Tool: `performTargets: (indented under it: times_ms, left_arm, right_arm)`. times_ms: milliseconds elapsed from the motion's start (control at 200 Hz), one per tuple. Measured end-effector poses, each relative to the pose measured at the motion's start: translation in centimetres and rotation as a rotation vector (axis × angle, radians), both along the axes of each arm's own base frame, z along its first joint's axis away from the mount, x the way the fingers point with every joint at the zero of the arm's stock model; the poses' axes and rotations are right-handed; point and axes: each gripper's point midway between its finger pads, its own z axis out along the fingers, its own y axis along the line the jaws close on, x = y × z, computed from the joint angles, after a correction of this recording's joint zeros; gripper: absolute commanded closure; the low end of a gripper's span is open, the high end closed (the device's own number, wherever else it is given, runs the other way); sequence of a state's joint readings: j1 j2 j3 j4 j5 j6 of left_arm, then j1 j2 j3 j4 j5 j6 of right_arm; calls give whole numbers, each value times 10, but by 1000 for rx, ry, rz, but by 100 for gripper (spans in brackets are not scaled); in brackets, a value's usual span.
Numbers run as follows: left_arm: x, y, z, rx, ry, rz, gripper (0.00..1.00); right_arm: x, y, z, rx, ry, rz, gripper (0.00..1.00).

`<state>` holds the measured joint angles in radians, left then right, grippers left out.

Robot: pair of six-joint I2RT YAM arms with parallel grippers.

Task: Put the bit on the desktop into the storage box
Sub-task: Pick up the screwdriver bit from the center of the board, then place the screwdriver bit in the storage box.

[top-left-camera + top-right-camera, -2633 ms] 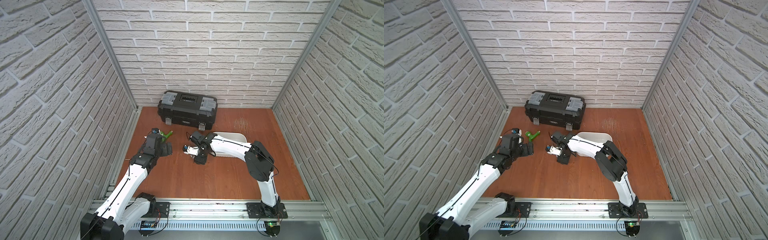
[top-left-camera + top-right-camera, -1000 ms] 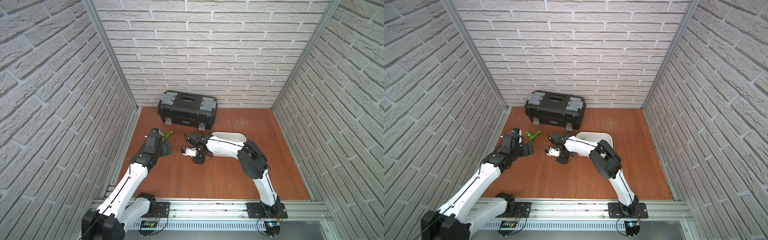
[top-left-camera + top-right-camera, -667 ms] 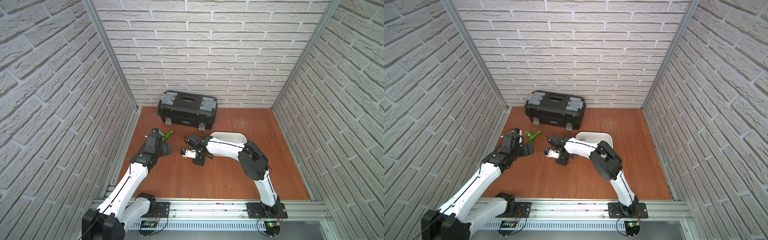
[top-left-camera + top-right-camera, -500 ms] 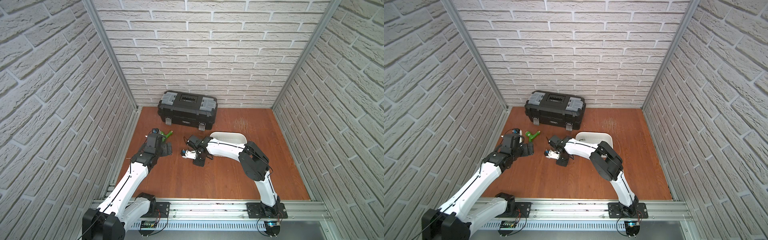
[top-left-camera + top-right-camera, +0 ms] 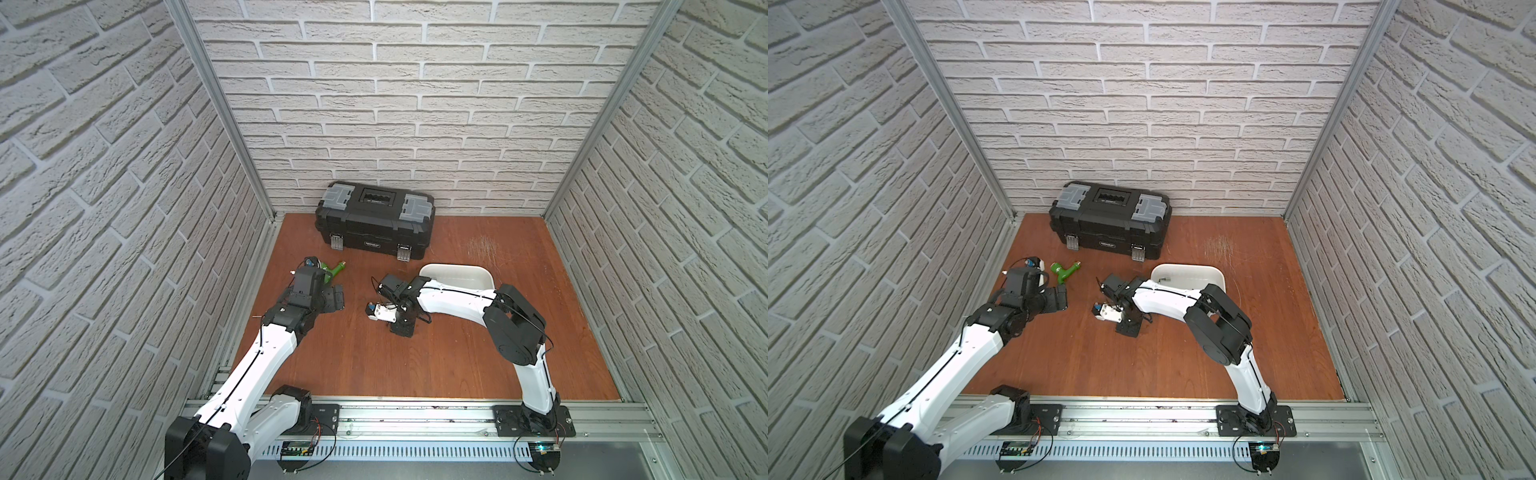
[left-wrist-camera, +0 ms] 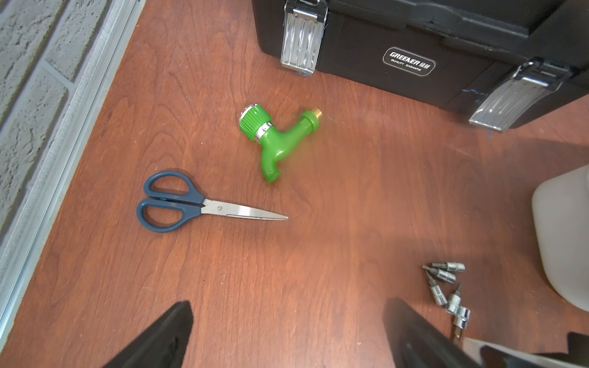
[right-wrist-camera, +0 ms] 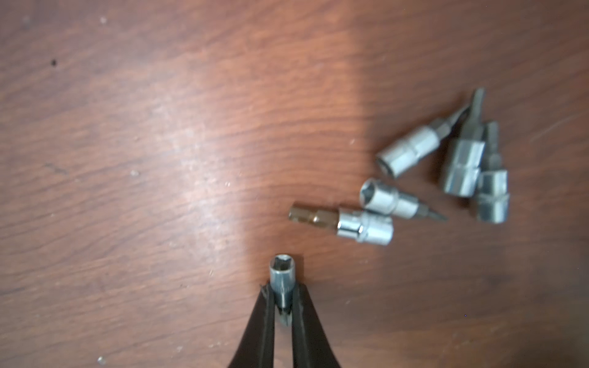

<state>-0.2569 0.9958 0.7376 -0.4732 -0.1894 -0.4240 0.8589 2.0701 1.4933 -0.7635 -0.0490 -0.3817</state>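
Note:
In the right wrist view my right gripper [image 7: 283,290] is shut on a small silver bit [image 7: 281,274], pinched between the black fingertips just over the desktop [image 7: 159,159]. Several more bits [image 7: 366,227] lie loose in a cluster beside it; they also show in the left wrist view as bits [image 6: 444,283]. In both top views the right gripper [image 5: 401,328] [image 5: 1127,328] points down at the board, left of the white storage box [image 5: 455,274] [image 5: 1187,272]. My left gripper [image 6: 287,318] [image 5: 336,297] hovers open and empty further left.
A black toolbox [image 5: 374,222] stands against the back wall. A green tap fitting [image 6: 277,140] and blue-handled scissors [image 6: 191,202] lie near the left gripper. A silver rail [image 5: 415,415] runs along the front edge. Brick walls close in three sides.
The right gripper's jaws have closed onto a bit at the edge of the cluster. The left arm has stayed where it was.

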Motion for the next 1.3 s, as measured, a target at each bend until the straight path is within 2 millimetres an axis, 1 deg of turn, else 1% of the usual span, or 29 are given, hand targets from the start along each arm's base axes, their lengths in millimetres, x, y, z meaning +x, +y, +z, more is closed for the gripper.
performTargets:
  times_ms: [120, 215, 310, 465, 595, 675, 760, 885, 1015, 1135, 1300]
  left_arm:
    - [0, 0, -1, -1, 3, -1, 2]
    - [0, -1, -1, -3, 4, -3, 2]
    - [0, -1, -1, -5, 4, -5, 2]
    - [0, -2, -1, -9, 5, -10, 2]
    - [0, -3, -2, -11, 10, -13, 2]
    - [0, -4, -4, -12, 16, -15, 2]
    - [0, -4, -5, -13, 19, -15, 2]
    - [0, -4, -5, -14, 20, -17, 2]
    - [0, -4, -5, -15, 21, -17, 2]
    - [0, -5, -5, -17, 22, -19, 2]
    - [0, -5, -5, -19, 22, -21, 2]
  right_arm:
    - [-5, -6, 2, -8, 7, -8, 97]
    - [-7, -8, 12, 3, -3, -14, 97]
    - [-4, -8, 32, 37, -30, -34, 97]
    - [5, -14, 75, 111, -91, -76, 97]
    - [25, -35, 107, 165, -143, -155, 97]
    - [42, -54, 123, 188, -169, -227, 97]
    - [61, -78, 134, 201, -191, -316, 97]
    - [86, -114, 139, 193, -210, -451, 97]
    - [101, -148, 137, 164, -219, -577, 97]
    - [107, -167, 134, 145, -224, -661, 97]
    - [109, -185, 127, 120, -217, -741, 97]
